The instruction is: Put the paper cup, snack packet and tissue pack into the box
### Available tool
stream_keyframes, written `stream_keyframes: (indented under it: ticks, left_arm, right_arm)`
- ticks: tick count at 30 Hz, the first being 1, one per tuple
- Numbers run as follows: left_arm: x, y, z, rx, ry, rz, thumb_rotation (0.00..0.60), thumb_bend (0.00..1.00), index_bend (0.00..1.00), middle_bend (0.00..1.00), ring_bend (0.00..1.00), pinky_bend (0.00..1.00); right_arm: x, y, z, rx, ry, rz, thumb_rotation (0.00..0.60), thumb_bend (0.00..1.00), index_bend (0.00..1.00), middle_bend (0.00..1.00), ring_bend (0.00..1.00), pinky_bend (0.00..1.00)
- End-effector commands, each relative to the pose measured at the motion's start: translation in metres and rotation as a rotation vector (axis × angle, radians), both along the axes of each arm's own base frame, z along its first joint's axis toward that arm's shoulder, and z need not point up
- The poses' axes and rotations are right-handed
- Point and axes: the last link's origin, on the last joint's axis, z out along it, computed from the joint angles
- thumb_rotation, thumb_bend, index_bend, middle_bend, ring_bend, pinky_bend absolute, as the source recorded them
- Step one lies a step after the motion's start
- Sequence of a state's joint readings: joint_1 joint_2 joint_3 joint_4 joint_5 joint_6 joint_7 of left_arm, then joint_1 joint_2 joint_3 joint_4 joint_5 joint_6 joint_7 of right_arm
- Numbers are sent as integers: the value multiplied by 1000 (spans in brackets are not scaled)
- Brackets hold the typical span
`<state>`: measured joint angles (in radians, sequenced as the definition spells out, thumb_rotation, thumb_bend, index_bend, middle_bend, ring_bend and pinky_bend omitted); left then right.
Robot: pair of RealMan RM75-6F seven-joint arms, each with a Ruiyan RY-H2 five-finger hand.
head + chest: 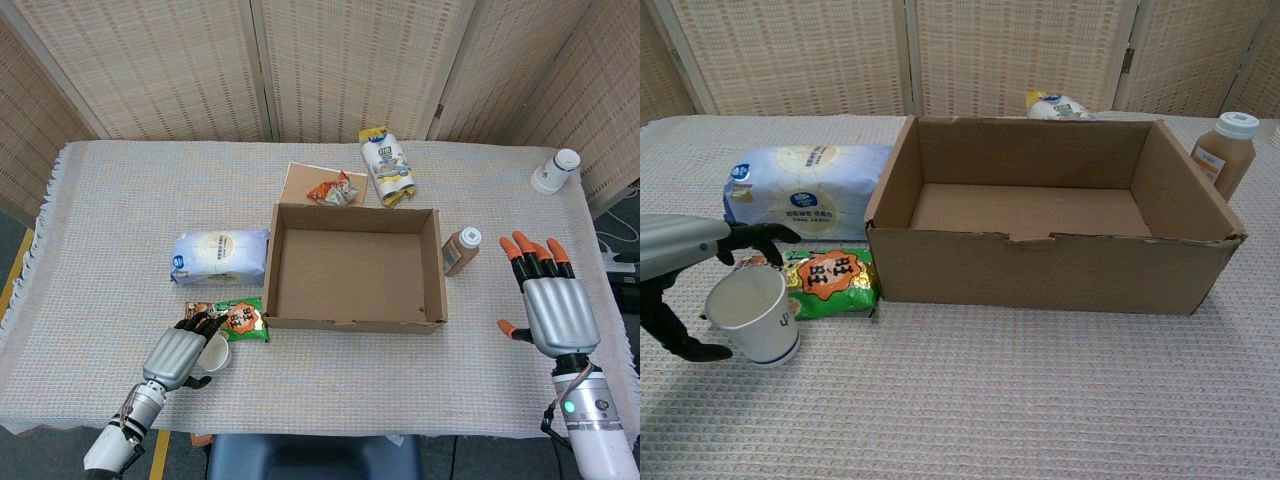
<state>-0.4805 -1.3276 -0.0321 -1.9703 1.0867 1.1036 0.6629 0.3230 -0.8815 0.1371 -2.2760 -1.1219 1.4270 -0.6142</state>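
Note:
The white paper cup [750, 312] stands upright on the table cloth just in front of the green snack packet [828, 281]. My left hand [180, 352] is around the cup [213, 349], fingers [755, 236] arched over its far rim and thumb low at its left; no firm grip shows. The blue tissue pack [220, 254] lies flat behind them, left of the open cardboard box [355, 266]. The box [1050, 215] has nothing in it. My right hand [548, 300] hovers open at the table's right side, fingers spread, holding nothing.
A brown bottle [460, 250] stands right of the box. Behind the box lie a white-and-yellow packet [388, 167], a crumpled orange wrapper [334, 190] and a cardboard flap. A white bottle [554, 171] stands at the far right corner.

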Motion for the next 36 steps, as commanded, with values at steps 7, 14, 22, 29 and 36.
stream_keyframes:
  ticks: [7,14,22,29,36]
  left_arm:
    - [-1,3,-3,24,-18,-14,600,192,279,224,136,275]
    - [-7,3,-3,32,-12,-8,600,220,426,354,253,426]
    - [0,2,4,42,-26,-29,600,227,436,409,293,462]
    - [23,13,48,124,-27,-88,600,227,436,429,302,468]
    - [69,40,99,195,50,-223,600,227,446,462,325,488]
  right_arm:
    - [-1,-1,0,-2,1,-6,600,44,44,0,0,0]
    - [-2,-2,0,-1,2,-12,600,44,44,0,0,0]
    - [-3,-2,0,-3,2,-18,600,44,46,0,0,0]
    - [-3,-2,2,-6,-3,-20,600,44,46,0,0,0]
    - [0,0,1,0,-7,-11,600,44,46,0,0,0]
